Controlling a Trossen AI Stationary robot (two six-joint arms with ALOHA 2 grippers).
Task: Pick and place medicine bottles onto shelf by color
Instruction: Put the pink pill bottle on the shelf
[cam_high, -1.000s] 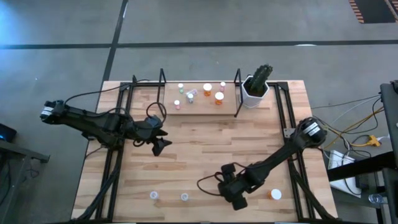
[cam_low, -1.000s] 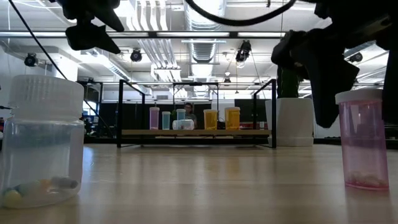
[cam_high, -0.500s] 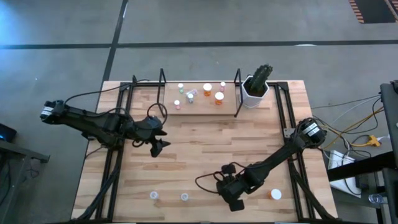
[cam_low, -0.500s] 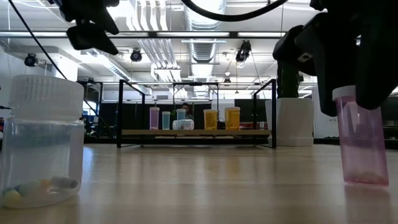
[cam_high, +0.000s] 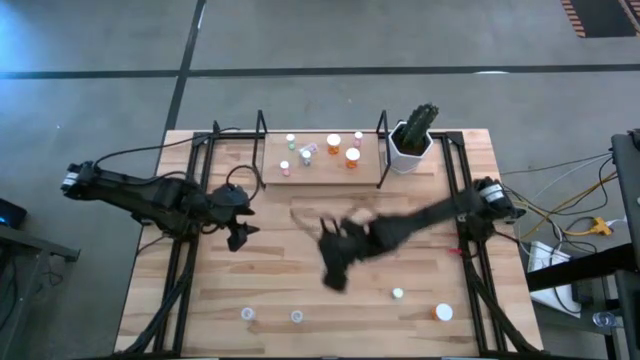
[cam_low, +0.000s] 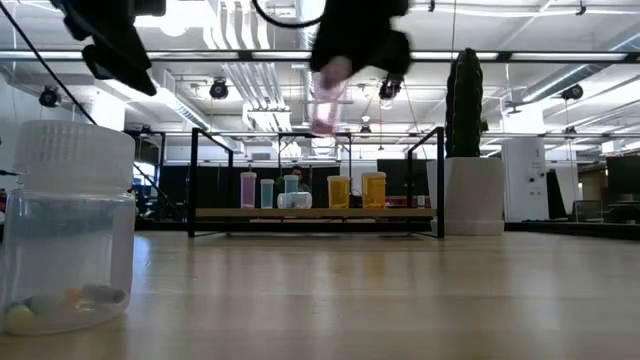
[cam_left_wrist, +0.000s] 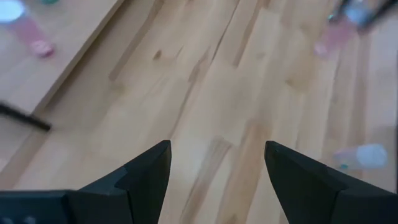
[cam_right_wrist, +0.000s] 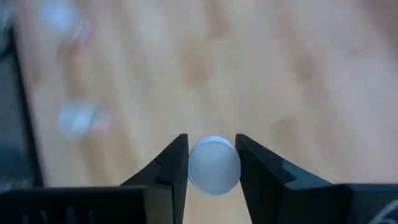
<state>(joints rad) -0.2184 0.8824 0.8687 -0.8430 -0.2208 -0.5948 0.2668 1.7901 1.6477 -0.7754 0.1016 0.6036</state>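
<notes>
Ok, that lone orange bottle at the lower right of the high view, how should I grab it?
Come straight down and close the jaws across the white cap of the orange bottle: it stands upright, cap up, round, and apart from the small bottle. The right gripper holds a pink bottle.

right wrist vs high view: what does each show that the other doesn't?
Right wrist only: the white cap of a bottle pinched between the right gripper's fingers, seen close up.

High only: the shelf with its row of bottles, the cactus pot, the left gripper waiting over the table's left side, and four loose bottles near the front edge, including an orange one.

Both: the right gripper over the bare wooden tabletop; in the high view it is blurred mid-table.
</notes>
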